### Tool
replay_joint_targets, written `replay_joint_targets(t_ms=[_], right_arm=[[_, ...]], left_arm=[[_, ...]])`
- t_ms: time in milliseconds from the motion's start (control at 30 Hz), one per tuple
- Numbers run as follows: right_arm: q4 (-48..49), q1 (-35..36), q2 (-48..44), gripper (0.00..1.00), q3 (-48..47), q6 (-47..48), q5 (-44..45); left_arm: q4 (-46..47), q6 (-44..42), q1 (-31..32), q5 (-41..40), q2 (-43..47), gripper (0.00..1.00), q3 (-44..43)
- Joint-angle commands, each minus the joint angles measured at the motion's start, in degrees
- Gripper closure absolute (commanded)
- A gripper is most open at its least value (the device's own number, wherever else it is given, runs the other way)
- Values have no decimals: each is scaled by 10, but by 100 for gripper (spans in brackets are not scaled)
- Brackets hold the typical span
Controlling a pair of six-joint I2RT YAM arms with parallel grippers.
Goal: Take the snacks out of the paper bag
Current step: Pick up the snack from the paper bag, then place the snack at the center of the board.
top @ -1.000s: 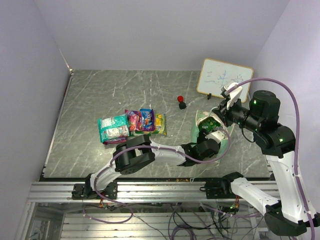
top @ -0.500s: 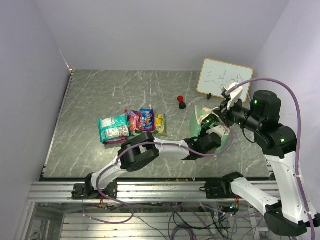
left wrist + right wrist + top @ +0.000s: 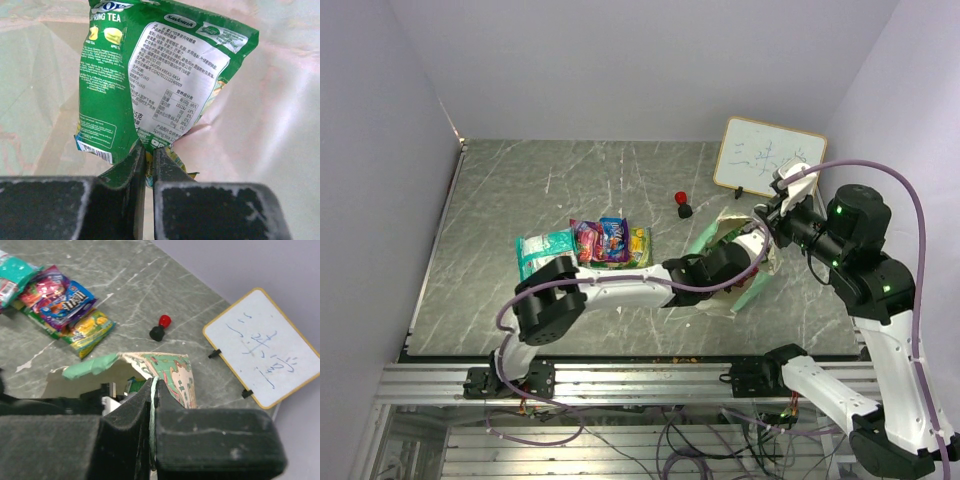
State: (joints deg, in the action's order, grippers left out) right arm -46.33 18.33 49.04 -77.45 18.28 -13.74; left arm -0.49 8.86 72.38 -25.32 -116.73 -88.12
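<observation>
The left hand (image 3: 148,152) pinches the lower edge of a green packet (image 3: 150,75). The packet is glossy and creased, with a white printed label and "SPRING TEA" at its upper left, and pale tan paper lies behind it. The paper bag (image 3: 750,292), mint-green and crumpled, sits right of centre on the desk (image 3: 520,190). The right hand (image 3: 152,390) is clamped on its rim. Other packets (image 3: 585,243), teal, pink, blue and yellow-green, lie in a row left of centre.
</observation>
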Motion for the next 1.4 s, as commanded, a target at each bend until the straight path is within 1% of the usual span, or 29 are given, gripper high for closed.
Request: replay_joint_targets(t_ms=[0,233,333,433,533,733,800,933,1067,1167,1267,1367], right_arm=[[44,-2,-8,100,15,-4,60],[78,-2,-20,100,43,8,89],[91,-2,-23,100,57,7,127],[118,-2,-29,100,78,5,158],[138,-3,-32,100,96,13,165],[160,-2,-29,100,113,44,141],[167,-2,-28,100,114,47,131],[172,-2,-27,100,113,44,128],[177,-2,-30,100,114,50,146],[174,-2,-28,100,104,66,159],[164,-2,-22,100,88,90,164],[165,-2,-21,100,79,105,168]], left_arm=[[-15,12,1,69,68,93,7],[-101,2,1,140,137,93,-1],[-140,0,0,161,164,93,-7],[-193,4,0,176,188,93,-17],[-218,8,0,169,231,93,-5],[-260,5,-8,96,312,93,27],[-273,-1,-16,89,324,93,30],[-317,-5,-35,66,334,93,13],[-325,12,-70,22,367,93,4],[-358,42,-100,-55,378,93,-18],[-427,99,-134,-140,367,93,-37],[-503,167,-174,-186,354,93,-31]])
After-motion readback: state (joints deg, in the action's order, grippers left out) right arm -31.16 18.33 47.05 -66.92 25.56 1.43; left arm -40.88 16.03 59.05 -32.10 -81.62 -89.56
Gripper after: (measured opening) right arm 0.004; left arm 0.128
